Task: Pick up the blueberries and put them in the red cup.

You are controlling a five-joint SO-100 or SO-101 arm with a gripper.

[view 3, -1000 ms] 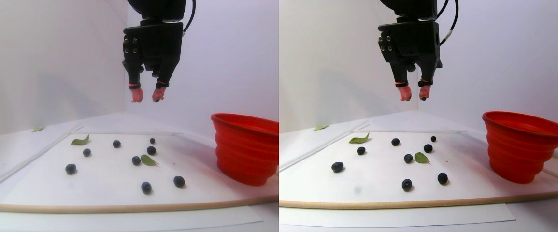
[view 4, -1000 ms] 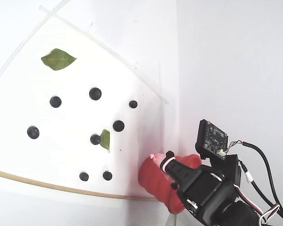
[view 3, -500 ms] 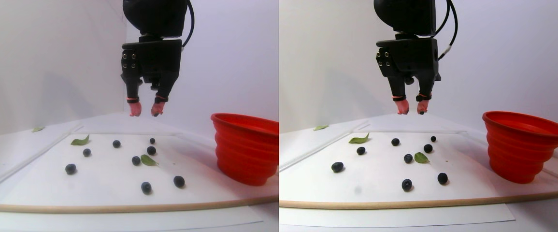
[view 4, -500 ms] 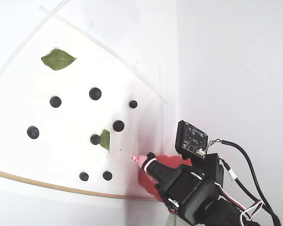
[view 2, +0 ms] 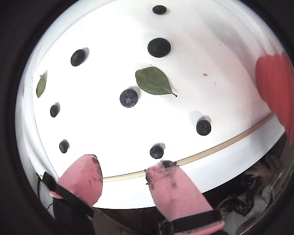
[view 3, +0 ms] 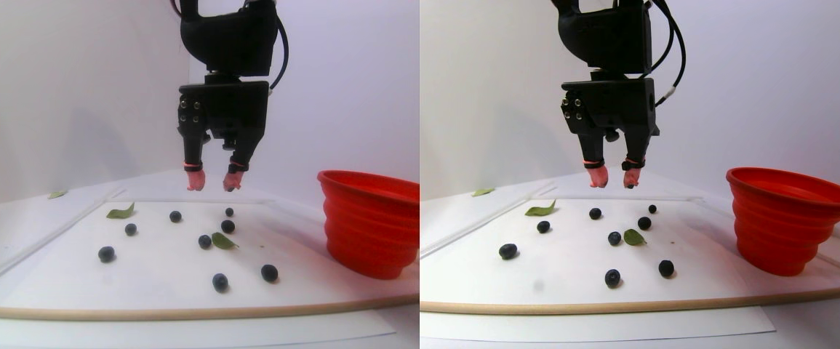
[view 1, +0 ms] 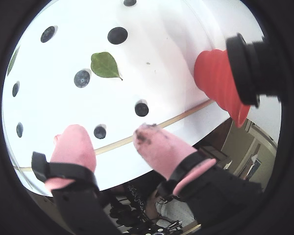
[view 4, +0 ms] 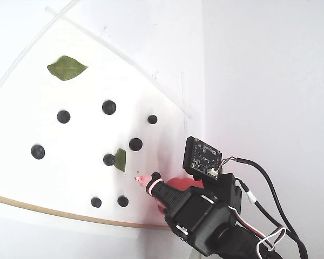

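- Light is bright and even; the white surface is almost overexposed.
- Shadows are soft and faint.
- Both wrist views have strong fisheye distortion with black borders.
- Nearby fingertips [view 2: 179, 193] look slightly blurred.

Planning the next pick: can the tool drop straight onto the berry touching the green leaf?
Probably yes. The pink-tipped tool hangs open and empty above the white sheet, and nothing stands between it and that small dark blueberry. The flat green leaf beside it may get nudged.
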